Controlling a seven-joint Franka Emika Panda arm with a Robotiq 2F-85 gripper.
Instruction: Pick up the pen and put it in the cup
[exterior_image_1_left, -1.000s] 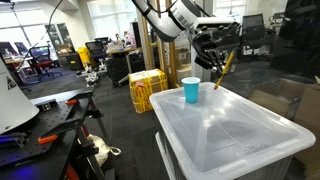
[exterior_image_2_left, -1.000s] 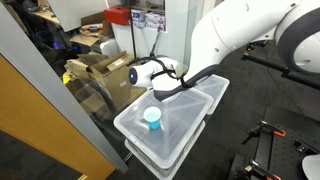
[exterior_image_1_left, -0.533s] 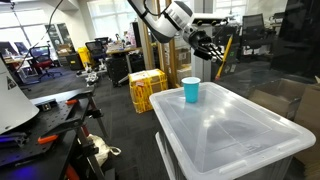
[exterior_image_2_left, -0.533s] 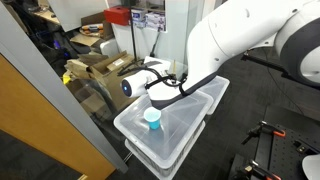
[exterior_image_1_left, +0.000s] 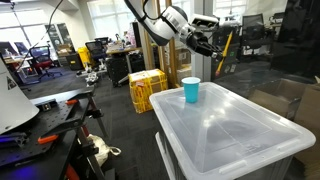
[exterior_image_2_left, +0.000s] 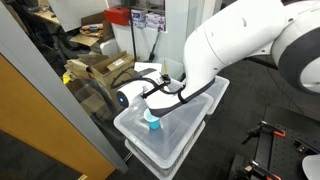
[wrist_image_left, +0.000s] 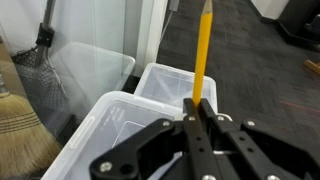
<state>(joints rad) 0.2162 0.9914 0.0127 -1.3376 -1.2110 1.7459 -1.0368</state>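
My gripper (exterior_image_1_left: 213, 42) is shut on the thin yellow pen (exterior_image_1_left: 223, 54) and holds it in the air, above and to the right of the light blue cup (exterior_image_1_left: 190, 90). The cup stands upright on the clear plastic bin lid (exterior_image_1_left: 240, 130) near its far corner. In the wrist view the pen (wrist_image_left: 203, 55) sticks straight out from between the closed black fingers (wrist_image_left: 196, 108). In an exterior view the cup (exterior_image_2_left: 153, 120) is partly hidden behind the arm, and the pen's tip shows above the gripper.
A yellow crate (exterior_image_1_left: 147, 88) stands on the floor behind the bin. Clear plastic bins (wrist_image_left: 165, 80) lie below the gripper, and a broom (wrist_image_left: 25, 90) leans at the left. Cardboard boxes (exterior_image_2_left: 100, 70) and a glass wall flank the bin.
The gripper has lifted the pen higher and tilted it nearer to upright, moving up and slightly back from the cup. The cup has not moved.
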